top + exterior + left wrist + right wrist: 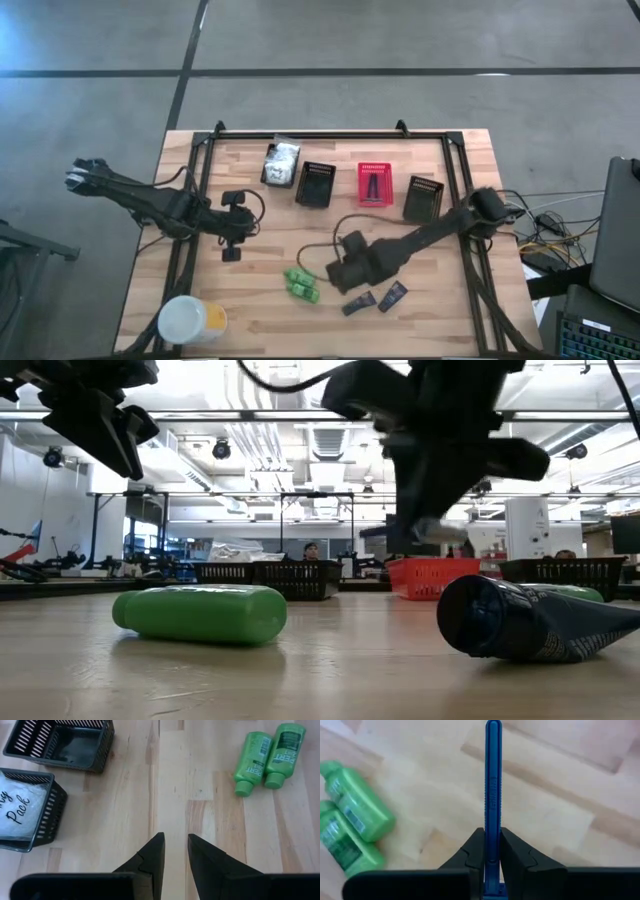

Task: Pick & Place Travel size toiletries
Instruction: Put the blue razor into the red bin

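Right gripper (491,852): low centre of the high view; its fingers are clenched on a thin blue plastic razor handle (492,785), which sticks straight out ahead between them above the bare wood.
Left gripper (175,855): centre-left of the high view, above the pale wooden worktop (260,300); its fingers stand slightly apart, grasping nothing.
Green bottles: two small bright green plastic bottles (301,285) lie side by side, touching, just left of the right gripper.
Dark tubes: two flat dark tubes (376,298) lie at lower centre, just below the right gripper.
Baskets: three black slotted baskets (316,184) and one red slotted basket (376,183) stand in a row along the upper centre; the leftmost holds white crinkly packets (283,158).
Tub: a big white-and-yellow round tub (190,321) sits at lower left.
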`<state>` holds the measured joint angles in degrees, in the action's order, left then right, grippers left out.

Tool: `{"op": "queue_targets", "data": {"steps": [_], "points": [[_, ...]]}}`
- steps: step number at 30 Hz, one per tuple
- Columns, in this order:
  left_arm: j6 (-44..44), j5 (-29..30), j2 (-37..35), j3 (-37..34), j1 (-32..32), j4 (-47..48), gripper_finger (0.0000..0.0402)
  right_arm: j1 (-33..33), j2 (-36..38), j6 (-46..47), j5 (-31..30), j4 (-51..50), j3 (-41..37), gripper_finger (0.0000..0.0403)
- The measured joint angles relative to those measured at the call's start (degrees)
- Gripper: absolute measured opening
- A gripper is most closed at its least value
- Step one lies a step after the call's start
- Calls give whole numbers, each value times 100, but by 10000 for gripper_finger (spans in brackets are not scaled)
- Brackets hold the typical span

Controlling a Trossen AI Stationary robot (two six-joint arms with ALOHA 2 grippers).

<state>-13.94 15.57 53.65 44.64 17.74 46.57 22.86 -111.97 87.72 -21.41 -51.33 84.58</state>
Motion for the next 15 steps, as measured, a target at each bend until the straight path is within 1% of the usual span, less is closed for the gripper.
{"op": "queue_targets", "data": {"steps": [3, 5, 7, 11, 15], "points": [[2, 13, 2, 0, -7, -48, 90, -306, 581, -24, -350, 25, -373, 30], [7, 14, 3, 0, -14, -85, 90, -643, 1055, -29, -432, 137, -748, 30], [11, 16, 10, 0, -34, -101, 90, -1025, 1510, -194, -399, 368, -1216, 30], [13, 22, 22, 0, -122, -172, 90, -1862, 2384, -806, -245, 1187, -2086, 30], [-16, 53, 24, 0, -287, -172, 90, -2617, 2812, -1326, -87, 1514, -2633, 30]]}}
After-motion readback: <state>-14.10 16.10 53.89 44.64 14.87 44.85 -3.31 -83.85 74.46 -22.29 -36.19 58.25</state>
